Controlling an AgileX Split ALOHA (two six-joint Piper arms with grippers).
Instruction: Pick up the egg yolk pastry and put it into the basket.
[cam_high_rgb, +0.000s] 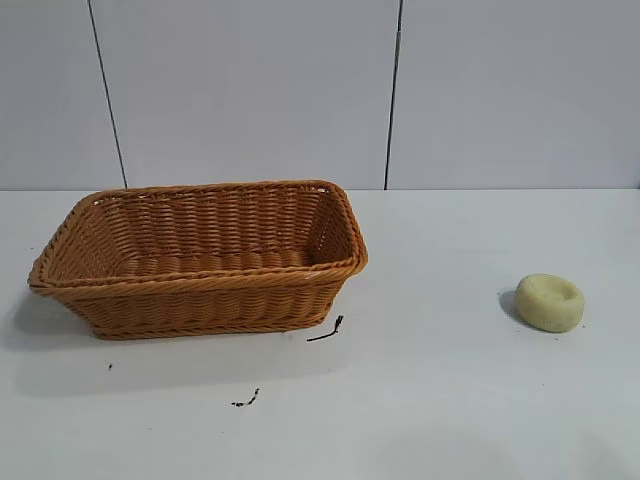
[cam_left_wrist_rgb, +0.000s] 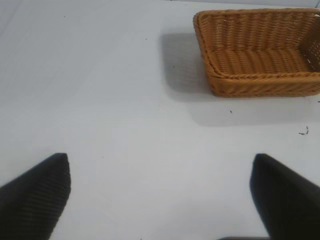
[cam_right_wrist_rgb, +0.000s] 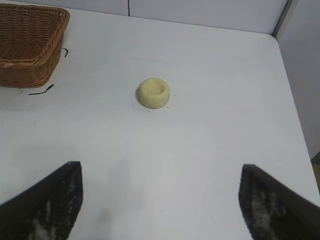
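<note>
The egg yolk pastry (cam_high_rgb: 549, 302), a small pale yellow puck with a dimpled top, lies on the white table at the right; it also shows in the right wrist view (cam_right_wrist_rgb: 154, 92). The orange-brown wicker basket (cam_high_rgb: 200, 290) stands at the left, empty, and shows in the left wrist view (cam_left_wrist_rgb: 260, 82) and at the edge of the right wrist view (cam_right_wrist_rgb: 30, 65). My right gripper (cam_right_wrist_rgb: 161, 172) is open, empty, above the table well short of the pastry. My left gripper (cam_left_wrist_rgb: 160, 162) is open, empty, above bare table away from the basket. Neither gripper shows in the exterior view.
Two small dark scraps lie on the table by the basket's front, one near its corner (cam_high_rgb: 327, 331) and one further forward (cam_high_rgb: 246, 400). A white panelled wall (cam_high_rgb: 320, 90) runs behind the table. The table's edge (cam_right_wrist_rgb: 292, 100) is beyond the pastry.
</note>
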